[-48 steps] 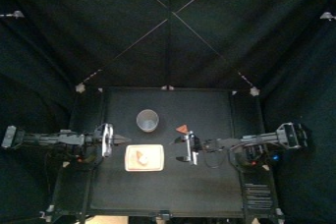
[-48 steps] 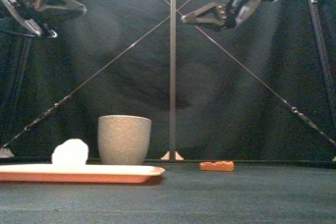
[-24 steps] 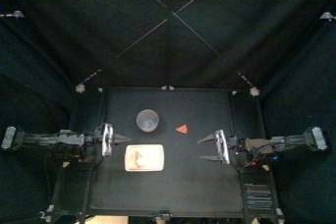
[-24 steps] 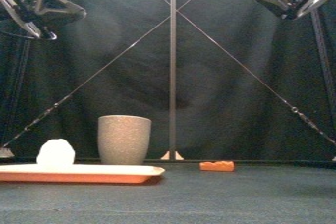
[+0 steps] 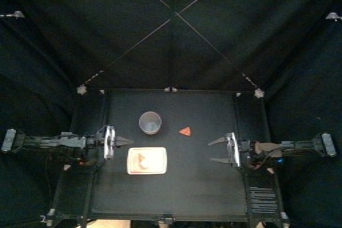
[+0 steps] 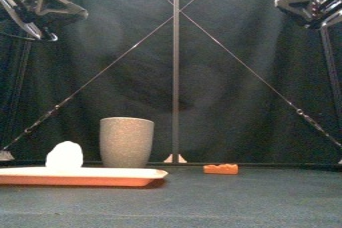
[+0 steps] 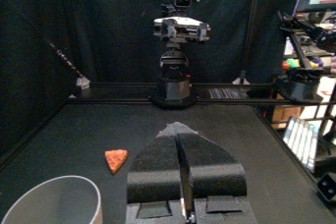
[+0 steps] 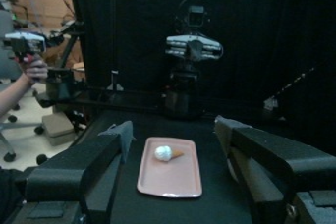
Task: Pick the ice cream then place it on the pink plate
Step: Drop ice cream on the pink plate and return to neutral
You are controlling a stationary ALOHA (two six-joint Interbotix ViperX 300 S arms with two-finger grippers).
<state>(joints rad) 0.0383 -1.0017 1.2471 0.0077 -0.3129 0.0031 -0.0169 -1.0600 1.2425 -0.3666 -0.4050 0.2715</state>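
Note:
The ice cream [image 6: 63,155], a small white lump, lies on the flat pink plate [image 6: 114,177] at the table's front left; they also show as ice cream [image 5: 140,159] on plate [image 5: 156,168], and ice cream [image 8: 163,153] on plate [image 8: 171,179]. My right gripper [image 5: 230,150] hangs open and empty at the table's right side, well clear of the plate, high up in the front view [image 6: 321,2]. Beside the plate's left edge rests my left gripper [image 5: 107,142], its jaws pressed together [image 7: 179,130] with nothing in them.
A tall grey speckled cup [image 5: 151,122] stands behind the plate, also seen as the cup [image 6: 127,142]. A small red toy [image 5: 186,131] lies to its right, low and flat in the front view [image 6: 221,169].
My right gripper has drawn back from beside the plate to the table's right side and risen. The ice cream stays on the plate, shifting slightly. The left arm has not moved.

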